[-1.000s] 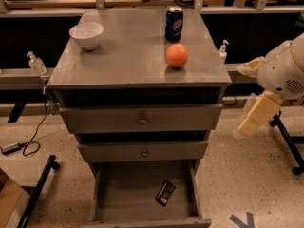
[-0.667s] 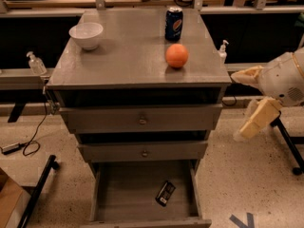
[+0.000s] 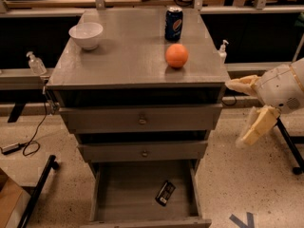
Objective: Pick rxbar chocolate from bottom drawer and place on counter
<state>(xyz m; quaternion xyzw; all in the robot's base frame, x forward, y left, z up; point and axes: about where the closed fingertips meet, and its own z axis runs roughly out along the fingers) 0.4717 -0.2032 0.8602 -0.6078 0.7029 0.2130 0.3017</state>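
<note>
**Bar sits low-left of gripper; drawer open**

Gripper hangs off the cabinet's right side at upper-drawer height, fingers apart and empty. Rxbar chocolate lies flat in the bottom drawer, right of centre, long axis near front-to-back. The drawer's right wall is between them. Desk carries bowl, can, orange.

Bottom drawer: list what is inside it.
The drawer shows only the rxbar, lying flat near its right wall. Its back end is hidden under the upper drawers. The gripper hangs open off to the right, outside it.
</note>
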